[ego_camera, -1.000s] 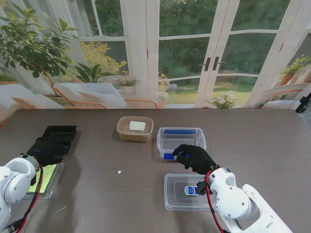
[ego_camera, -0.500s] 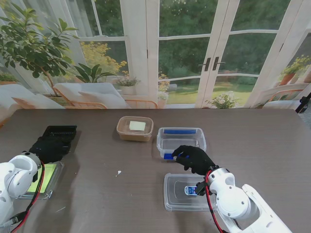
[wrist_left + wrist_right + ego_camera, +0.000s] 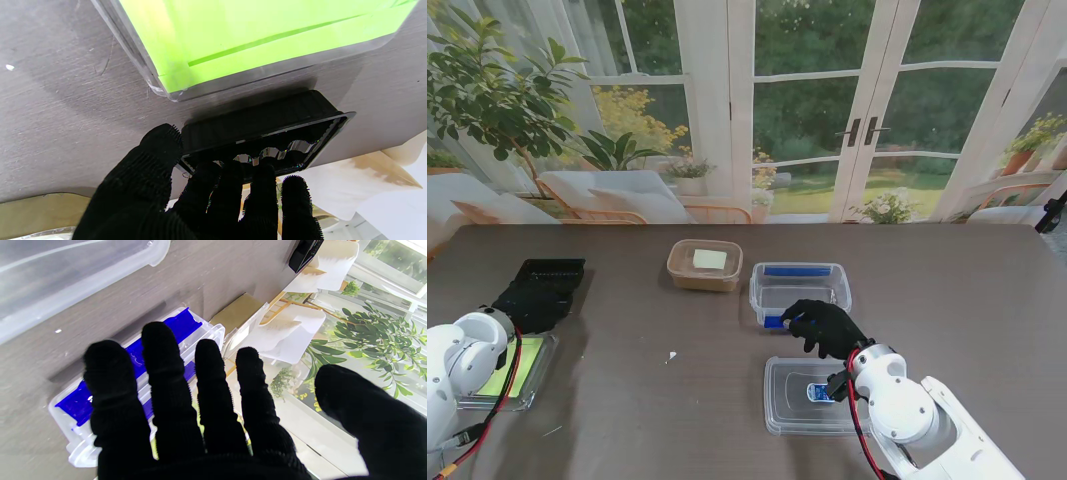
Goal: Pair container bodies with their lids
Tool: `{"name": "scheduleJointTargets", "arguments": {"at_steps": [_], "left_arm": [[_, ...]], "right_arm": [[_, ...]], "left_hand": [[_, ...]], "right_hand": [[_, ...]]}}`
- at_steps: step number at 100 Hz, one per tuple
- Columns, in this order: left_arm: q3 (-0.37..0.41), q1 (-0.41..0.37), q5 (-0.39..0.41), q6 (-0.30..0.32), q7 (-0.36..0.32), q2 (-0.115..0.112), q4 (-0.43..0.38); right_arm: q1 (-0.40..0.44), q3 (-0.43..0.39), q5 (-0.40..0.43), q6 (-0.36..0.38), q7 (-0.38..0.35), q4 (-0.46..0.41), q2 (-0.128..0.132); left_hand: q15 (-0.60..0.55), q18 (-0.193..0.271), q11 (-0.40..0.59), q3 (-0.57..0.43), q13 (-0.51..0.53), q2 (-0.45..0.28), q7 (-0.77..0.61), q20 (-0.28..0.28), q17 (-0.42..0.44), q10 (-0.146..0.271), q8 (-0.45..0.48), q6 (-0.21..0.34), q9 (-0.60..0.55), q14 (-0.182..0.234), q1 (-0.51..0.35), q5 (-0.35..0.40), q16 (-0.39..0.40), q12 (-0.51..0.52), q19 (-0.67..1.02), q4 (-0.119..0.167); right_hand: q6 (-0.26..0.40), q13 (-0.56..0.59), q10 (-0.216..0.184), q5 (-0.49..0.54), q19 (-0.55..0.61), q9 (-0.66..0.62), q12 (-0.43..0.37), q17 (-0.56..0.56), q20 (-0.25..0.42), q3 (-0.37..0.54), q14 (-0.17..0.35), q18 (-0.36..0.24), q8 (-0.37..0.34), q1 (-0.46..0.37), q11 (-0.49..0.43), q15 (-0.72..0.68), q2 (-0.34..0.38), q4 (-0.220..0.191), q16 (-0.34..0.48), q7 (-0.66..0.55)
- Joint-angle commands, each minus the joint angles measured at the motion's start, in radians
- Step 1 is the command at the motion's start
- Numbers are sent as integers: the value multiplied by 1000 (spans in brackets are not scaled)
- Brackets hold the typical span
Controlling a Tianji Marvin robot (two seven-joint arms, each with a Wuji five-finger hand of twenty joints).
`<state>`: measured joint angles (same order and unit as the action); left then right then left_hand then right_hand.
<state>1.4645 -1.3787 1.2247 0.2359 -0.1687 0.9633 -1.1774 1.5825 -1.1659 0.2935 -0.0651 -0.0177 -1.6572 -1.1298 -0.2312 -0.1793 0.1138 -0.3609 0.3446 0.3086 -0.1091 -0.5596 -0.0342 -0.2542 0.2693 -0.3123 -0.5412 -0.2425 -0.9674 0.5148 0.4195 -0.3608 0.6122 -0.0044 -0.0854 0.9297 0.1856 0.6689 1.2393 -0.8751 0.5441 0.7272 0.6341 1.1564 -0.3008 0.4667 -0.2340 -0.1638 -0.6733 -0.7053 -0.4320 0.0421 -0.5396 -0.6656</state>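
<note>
**A:** so what's the right hand (image 3: pixel 825 327) doing?

**B:** fingers spread, holding nothing, hovering at the near edge of the clear tub with blue clips (image 3: pixel 800 287). The clear lid (image 3: pixel 789 398) lies flat just nearer to me, beside the wrist.

**A:** and the left?

**B:** left hand (image 3: pixel 530 303) sits at the near end of the black tray (image 3: pixel 551 272), thumb on the outer wall and fingers curled over its rim, so it looks clamped on. The clear box with green inside (image 3: pixel 527 372) is just nearer to me. The tan container (image 3: pixel 705 264) sits well apart, mid-table.
</note>
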Motion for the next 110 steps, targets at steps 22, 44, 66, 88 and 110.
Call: {"name": "scheduleJointTargets", "arguments": {"at_steps": [22, 44, 66, 88, 110], "left_arm": [[-24, 21, 28, -21, -7, -7, 29], [-58, 52, 25, -23, 12, -12, 79], [-100, 83, 17, -19, 95, -17, 149], [-136, 115, 13, -6, 177, -20, 203], [-192, 157, 2, -5, 250, -25, 268]], "right_arm": [[4, -1, -15, -8, -22, 0, -5], [9, -6, -25, -21, -35, -10, -3], [8, -4, -46, -36, -42, -11, -4], [3, 1, -62, -48, -51, -8, -5], [5, -3, -75, -62, -60, -13, -4]], "left_hand": [[-17, 6, 5, -38, 21, 44, -5, 31, 25, -16, 7, -30, -26, -1, 8, -1, 16, -17, 49, -40], [-29, 2, 9, -48, 35, 42, -7, 39, 14, -15, 8, -28, -31, -3, 4, 2, 20, -21, 69, -40], [-140, -24, 71, -106, 109, 56, -56, 14, -40, -21, 37, -27, -117, -27, -17, 57, 98, -96, 205, -45], [-313, -35, 194, -171, 215, 72, -200, -6, -132, -4, 116, 25, -240, -47, -61, 146, 207, -268, 351, -57], [-471, -55, 132, -17, 323, 115, -609, -34, -221, 33, 205, 93, -435, -47, -265, 123, 307, -752, 459, -66]], "right_hand": [[-7, 38, 20, 25, -10, -36, -8, -308, -10, -47, -14, 3, 4, -8, 8, -2, 12, 26, 7, 3], [-10, 40, 23, 25, -10, -41, -9, -308, -10, -48, -17, 5, 4, -9, 10, -1, 15, 26, 7, 3], [-13, 41, 25, 23, -11, -44, -9, -310, -11, -47, -20, 6, 4, -9, 11, -1, 19, 26, 7, 2], [-17, 39, 28, 20, -11, -46, -9, -313, -11, -47, -23, 6, 4, -10, 11, 0, 22, 26, 7, 1], [-20, 38, 32, 17, -12, -46, -9, -315, -10, -49, -26, 8, 4, -12, 11, -1, 24, 27, 7, 2]]}}
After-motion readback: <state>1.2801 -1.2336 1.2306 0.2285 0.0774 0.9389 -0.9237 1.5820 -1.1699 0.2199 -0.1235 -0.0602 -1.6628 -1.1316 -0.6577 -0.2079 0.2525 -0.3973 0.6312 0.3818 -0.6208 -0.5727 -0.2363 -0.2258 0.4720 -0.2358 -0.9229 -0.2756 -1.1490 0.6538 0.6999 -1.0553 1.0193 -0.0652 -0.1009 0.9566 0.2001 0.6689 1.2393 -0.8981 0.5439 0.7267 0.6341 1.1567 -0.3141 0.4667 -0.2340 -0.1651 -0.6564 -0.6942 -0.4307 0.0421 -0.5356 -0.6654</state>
